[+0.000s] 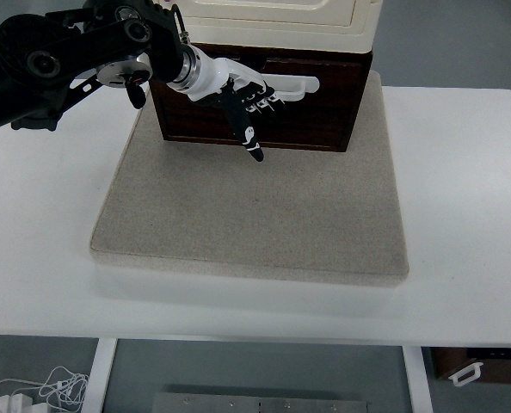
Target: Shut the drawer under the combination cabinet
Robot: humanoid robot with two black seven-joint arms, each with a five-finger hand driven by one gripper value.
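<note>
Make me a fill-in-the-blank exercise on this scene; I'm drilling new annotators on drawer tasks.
1. The left hand rests against the front of the dark brown ____.
2. The drawer's handle is coloured ____.
3. The cream cabinet and its drawer stand on a grey ____, which lies on the white table.
4. The hand reaches in from the picture's ____ edge.

Missing words: drawer; white; mat; left

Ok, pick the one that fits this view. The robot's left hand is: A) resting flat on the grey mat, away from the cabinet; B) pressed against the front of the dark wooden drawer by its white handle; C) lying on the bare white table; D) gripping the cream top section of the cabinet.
B: the left hand lies against the drawer front, fingers along the white handle, above the grey mat.
</note>
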